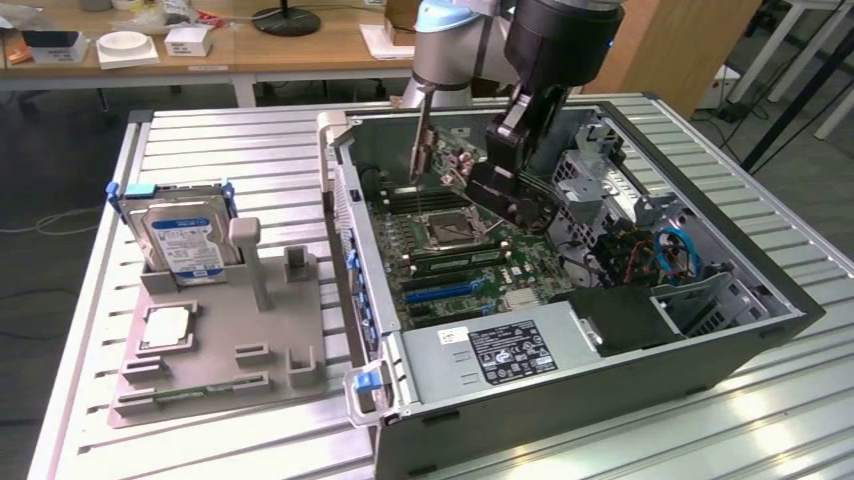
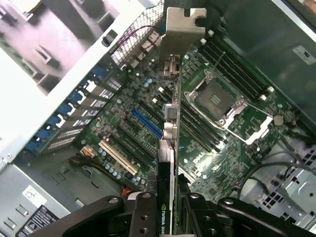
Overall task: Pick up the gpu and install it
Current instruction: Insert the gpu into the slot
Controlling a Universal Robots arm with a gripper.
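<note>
My gripper (image 1: 513, 165) hangs inside the open computer case (image 1: 747, 300), above the motherboard (image 1: 441, 250), and is shut on the gpu (image 1: 501, 195). The gpu is a thin dark card held on edge, with its metal bracket (image 1: 424, 150) pointing toward the case's rear wall. In the wrist view the gpu (image 2: 170, 148) runs edge-on away from the gripper (image 2: 170, 210), and its silver bracket (image 2: 183, 34) is at the far end. The card floats above the board near the blue slot (image 2: 146, 123) and the processor socket (image 2: 217, 98), apart from both.
A grey holder (image 1: 214, 340) at the exterior view's left carries a hard drive with blue rails (image 1: 180, 240), a processor chip (image 1: 167, 328) and a green memory stick (image 1: 200, 392). The power supply (image 1: 501, 350) fills the case's near end. Drive cages and cables (image 1: 667, 250) crowd its right side.
</note>
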